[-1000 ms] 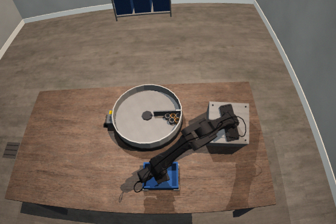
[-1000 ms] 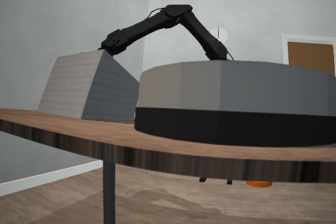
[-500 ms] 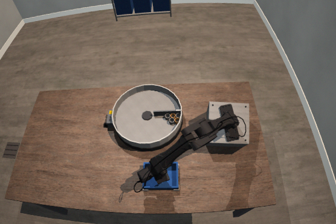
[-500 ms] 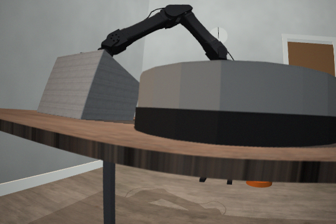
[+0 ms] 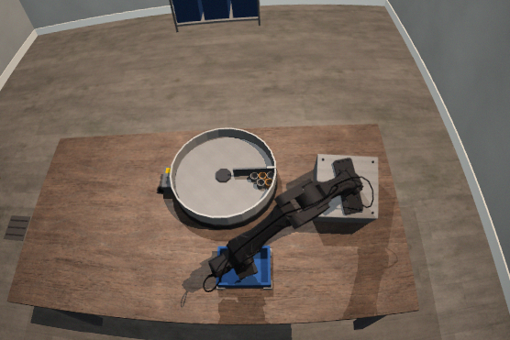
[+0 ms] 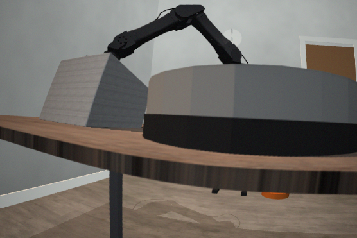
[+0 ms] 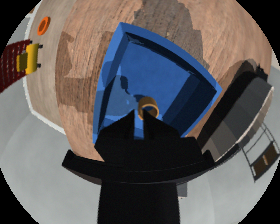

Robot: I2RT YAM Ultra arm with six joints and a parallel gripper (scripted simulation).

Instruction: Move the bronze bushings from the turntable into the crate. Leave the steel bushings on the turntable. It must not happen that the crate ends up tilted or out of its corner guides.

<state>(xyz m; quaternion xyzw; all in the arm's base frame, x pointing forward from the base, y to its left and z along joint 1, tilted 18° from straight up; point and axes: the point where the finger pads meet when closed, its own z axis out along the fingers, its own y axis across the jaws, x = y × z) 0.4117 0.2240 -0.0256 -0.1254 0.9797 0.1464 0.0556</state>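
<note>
Over the blue crate (image 7: 165, 70) near the desk's (image 5: 110, 213) front edge, the arm (image 5: 271, 224) reaches down-left from its pedestal (image 5: 367, 163), the fingers apparently narrowly parted beside a bronze bushing (image 7: 148, 104), others clustered against the turntable's (image 5: 220, 220) right rim.

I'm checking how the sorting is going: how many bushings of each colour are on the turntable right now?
Bronze bushings: 3
Steel bushings: 3
Total on the turntable: 6, as far as the small cluster in the top view shows.
</note>
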